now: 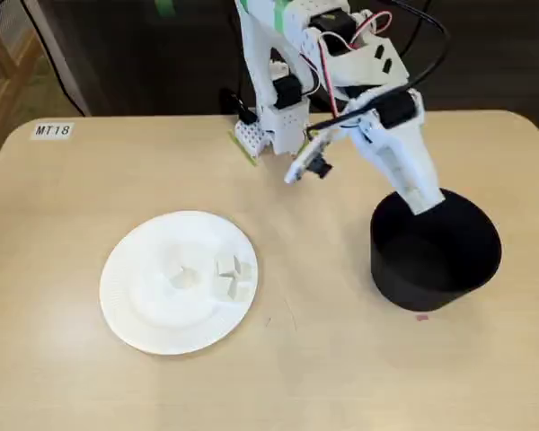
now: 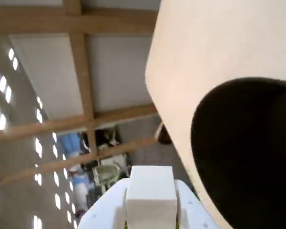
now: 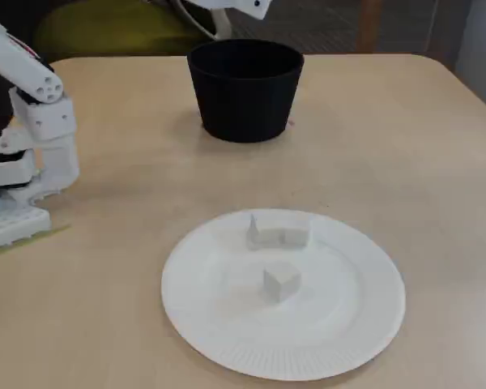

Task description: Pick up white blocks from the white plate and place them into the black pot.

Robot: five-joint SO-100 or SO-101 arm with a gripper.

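My gripper [image 1: 424,201] hangs over the back rim of the black pot [image 1: 436,256] on the right of the table. In the wrist view the gripper [image 2: 151,210] is shut on a white block [image 2: 151,195], with the pot's dark mouth [image 2: 248,152] close on the right. Three white blocks stay on the white plate [image 1: 130,287]: one near the middle [image 1: 184,278] and two touching each other [image 1: 234,277] on its right side. In another fixed view the pot [image 3: 245,93] stands behind the plate [image 3: 219,324], and only a bit of the white arm [image 3: 247,6] shows at the top edge.
The arm's white base [image 1: 269,135] is at the table's back middle; it also shows at the left in a fixed view [image 3: 24,162]. A label "MT18" [image 1: 52,130] is stuck at the back left corner. Bare tabletop lies between plate and pot.
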